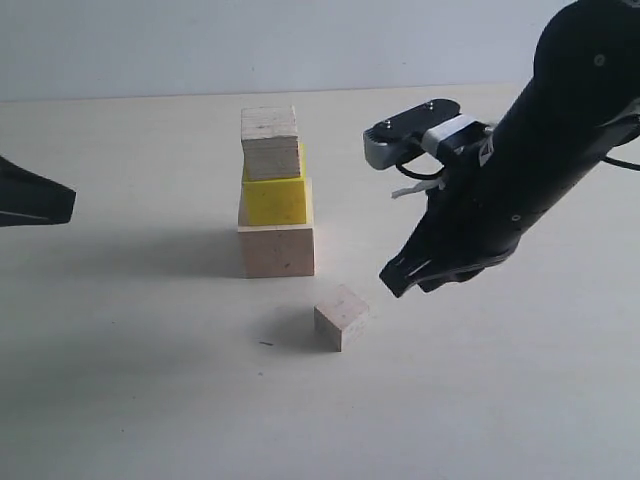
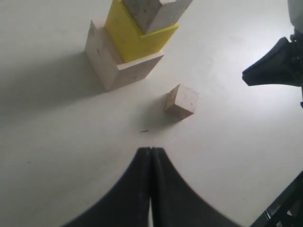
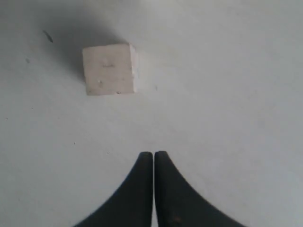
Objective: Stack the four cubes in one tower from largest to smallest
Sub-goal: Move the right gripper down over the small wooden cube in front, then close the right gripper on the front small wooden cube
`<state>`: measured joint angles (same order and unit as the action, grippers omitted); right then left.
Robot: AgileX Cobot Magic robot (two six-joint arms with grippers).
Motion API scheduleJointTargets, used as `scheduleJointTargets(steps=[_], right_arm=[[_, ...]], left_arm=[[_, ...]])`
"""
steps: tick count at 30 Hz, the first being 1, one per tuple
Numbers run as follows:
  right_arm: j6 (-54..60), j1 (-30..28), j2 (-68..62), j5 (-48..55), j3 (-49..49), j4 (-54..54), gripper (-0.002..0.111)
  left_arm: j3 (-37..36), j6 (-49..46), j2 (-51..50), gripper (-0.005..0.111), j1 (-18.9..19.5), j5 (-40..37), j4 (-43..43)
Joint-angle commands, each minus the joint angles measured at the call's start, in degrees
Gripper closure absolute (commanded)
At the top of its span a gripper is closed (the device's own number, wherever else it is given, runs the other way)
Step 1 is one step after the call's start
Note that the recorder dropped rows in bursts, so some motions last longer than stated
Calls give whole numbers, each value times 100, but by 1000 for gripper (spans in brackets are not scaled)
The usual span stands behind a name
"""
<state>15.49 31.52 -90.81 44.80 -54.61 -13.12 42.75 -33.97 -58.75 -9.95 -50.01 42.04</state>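
Note:
A tower stands mid-table: a large pale wooden cube (image 1: 277, 250) at the bottom, a yellow cube (image 1: 274, 198) on it, and a small pale wooden cube (image 1: 270, 141) on top. The other small wooden cube (image 1: 341, 316) lies alone on the table in front of the tower, also seen in the left wrist view (image 2: 182, 100) and the right wrist view (image 3: 110, 69). My right gripper (image 1: 392, 282) hangs shut and empty just right of this loose cube, above the table. My left gripper (image 2: 150, 149) is shut and empty, far to the left (image 1: 70, 205).
The pale table (image 1: 150, 380) holds nothing but the cubes. A small dark speck (image 1: 265, 344) marks the surface near the loose cube. The right arm's black body (image 1: 540, 150) fills the upper right.

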Motion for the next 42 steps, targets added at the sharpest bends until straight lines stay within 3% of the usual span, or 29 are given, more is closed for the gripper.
scheduleJointTargets(steps=[1,4,7,18,24,30,42], right_arm=[[1001,-18,-77,-289,22,-1146,82],[1911,-18,-77,-316,22,-1930,52],[2144,-18,-112,-330,-1,-1906,38],[2376,-18,-619,-686,-14,-1950,38],[2370,439,-802,-984,-199,-1564,38],[1164,619,-937,-1175,-333,-580,38],[1091,619,-1358,-1214,-357,-499,38]], left_arm=[[-83,-86,10,107,-32,-21,0],[-83,-348,21,107,-32,-21,0],[-83,-480,21,107,-32,-128,0],[-83,-779,32,107,-32,-204,0],[-83,-880,32,107,-32,-204,0],[-83,-890,32,107,-32,-204,0],[-83,-905,32,107,-32,-168,0]])
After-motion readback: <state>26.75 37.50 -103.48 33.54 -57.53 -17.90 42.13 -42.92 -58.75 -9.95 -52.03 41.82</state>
